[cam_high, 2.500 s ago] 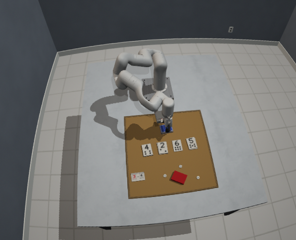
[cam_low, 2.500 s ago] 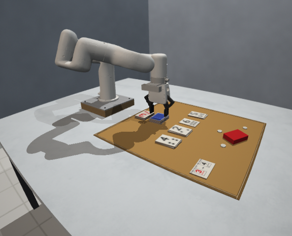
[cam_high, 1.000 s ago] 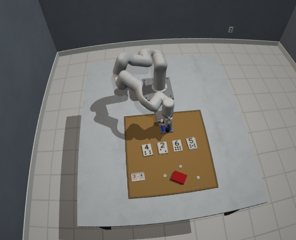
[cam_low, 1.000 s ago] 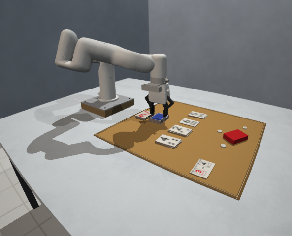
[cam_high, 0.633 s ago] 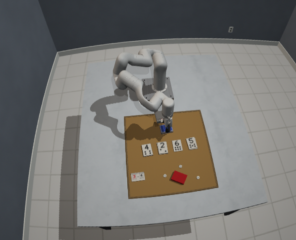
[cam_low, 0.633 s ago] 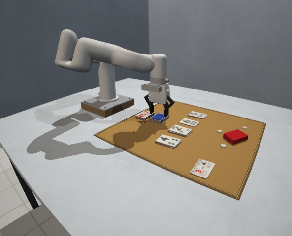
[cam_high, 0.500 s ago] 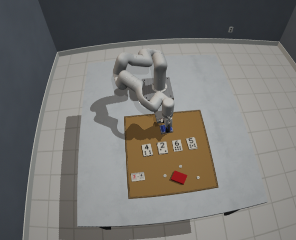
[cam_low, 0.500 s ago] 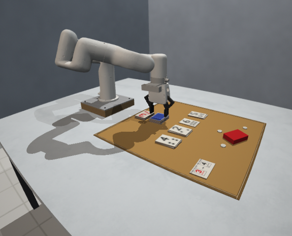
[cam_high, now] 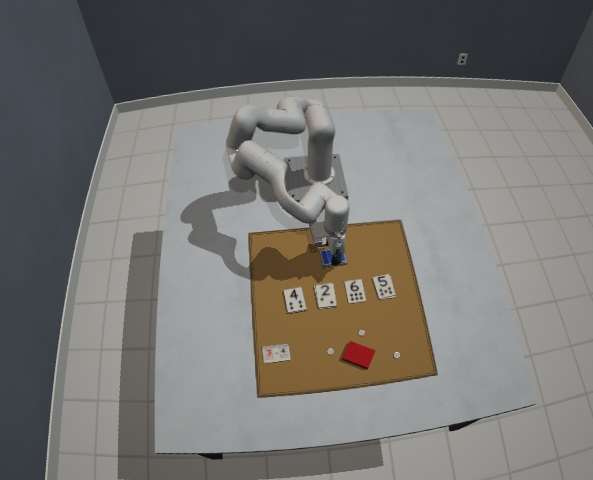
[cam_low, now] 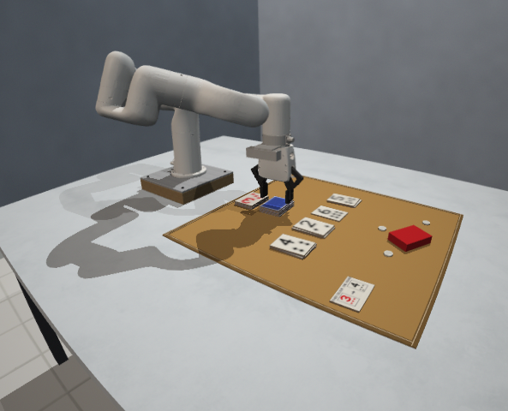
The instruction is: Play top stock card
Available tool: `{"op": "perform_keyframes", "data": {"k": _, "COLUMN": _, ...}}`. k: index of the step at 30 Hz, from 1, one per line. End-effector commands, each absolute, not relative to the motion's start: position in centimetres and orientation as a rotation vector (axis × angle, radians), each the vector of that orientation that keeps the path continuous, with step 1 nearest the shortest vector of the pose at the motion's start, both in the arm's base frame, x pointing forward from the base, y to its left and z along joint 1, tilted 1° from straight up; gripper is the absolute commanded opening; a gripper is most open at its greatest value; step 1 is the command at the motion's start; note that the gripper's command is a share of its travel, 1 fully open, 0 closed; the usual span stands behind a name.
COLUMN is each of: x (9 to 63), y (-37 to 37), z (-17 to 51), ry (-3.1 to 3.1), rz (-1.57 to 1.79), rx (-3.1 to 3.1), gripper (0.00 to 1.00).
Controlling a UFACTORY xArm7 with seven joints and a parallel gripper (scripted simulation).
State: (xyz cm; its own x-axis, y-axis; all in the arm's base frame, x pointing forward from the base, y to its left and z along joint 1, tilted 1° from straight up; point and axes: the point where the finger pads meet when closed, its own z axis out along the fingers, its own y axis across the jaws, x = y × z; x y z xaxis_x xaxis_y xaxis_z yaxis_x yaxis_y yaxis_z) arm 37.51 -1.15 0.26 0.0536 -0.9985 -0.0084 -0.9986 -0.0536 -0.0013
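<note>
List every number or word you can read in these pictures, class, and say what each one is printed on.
"4": black, leftmost pile.
"2": black, second pile.
"6": black, third pile.
"5": black, rightmost pile.
"3" red, "4" black: small reference card; its fine print is unreadable.
Red figure on the card beside the blue stock: blurred.

- Lighting is bright and even, with no glare.
- The arm [cam_low: 192, 97] casts a soft grey shadow on the desk [cam_low: 156, 309], falling away from the pincer [cam_low: 277, 194] toward the camera-left side.
- Top view bends straight lines near its edges.
- Small card print is blurry.
</note>
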Motion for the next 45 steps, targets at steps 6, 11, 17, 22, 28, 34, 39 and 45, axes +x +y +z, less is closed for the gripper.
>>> {"op": "perform_keyframes", "data": {"k": 6, "x": 37.64, "y": -1.15, "z": 0.15, "ry": 2.155, "rz": 0.004, "rx": -2.274, "gripper": 0.87}}
{"op": "perform_keyframes", "data": {"k": 11, "x": 37.68, "y": -1.14, "z": -0.15, "ry": 2.155, "rz": 0.004, "rx": -2.274, "gripper": 0.87}}
{"op": "perform_keyframes", "data": {"k": 17, "x": 37.70, "y": -1.14, "z": -0.36, "ry": 2.155, "rz": 0.004, "rx": -2.274, "gripper": 0.87}}
{"op": "perform_keyframes", "data": {"k": 22, "x": 37.72, "y": -1.14, "z": -0.49, "ry": 2.155, "rz": 0.004, "rx": -2.274, "gripper": 0.87}}
{"op": "perform_keyframes", "data": {"k": 28, "x": 37.72, "y": -1.14, "z": -0.50, "ry": 2.155, "rz": 0.004, "rx": -2.274, "gripper": 0.87}}
{"op": "perform_keyframes", "data": {"k": 34, "x": 37.72, "y": -1.14, "z": -0.50, "ry": 2.155, "rz": 0.004, "rx": -2.274, "gripper": 0.87}}
{"op": "perform_keyframes", "data": {"k": 39, "x": 37.72, "y": -1.14, "z": -0.50, "ry": 2.155, "rz": 0.004, "rx": -2.274, "gripper": 0.87}}
{"op": "perform_keyframes", "data": {"k": 45, "x": 37.72, "y": -1.14, "z": -0.54, "ry": 2.155, "rz": 0.004, "rx": -2.274, "gripper": 0.87}}
